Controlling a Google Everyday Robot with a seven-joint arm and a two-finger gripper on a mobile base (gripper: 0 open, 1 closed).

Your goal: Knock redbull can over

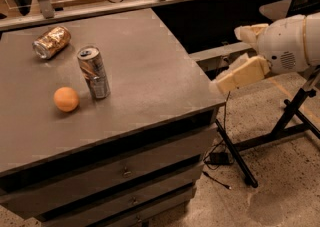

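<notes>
The redbull can (93, 72), tall, slim and silver with a pull-tab top, stands upright on the left part of the grey table (150, 71). My gripper (226, 60) is at the right, just off the table's right edge and well to the right of the can. Its two cream fingers (240, 73) are spread apart and hold nothing. The white wrist (290, 46) comes in from the right edge of the view.
An orange ball (66, 99) lies just left of the can. A gold-brown can (51, 42) lies on its side at the back left. The table has drawers (125, 171) below. A black stand (290, 121) and cables stand on the floor at the right.
</notes>
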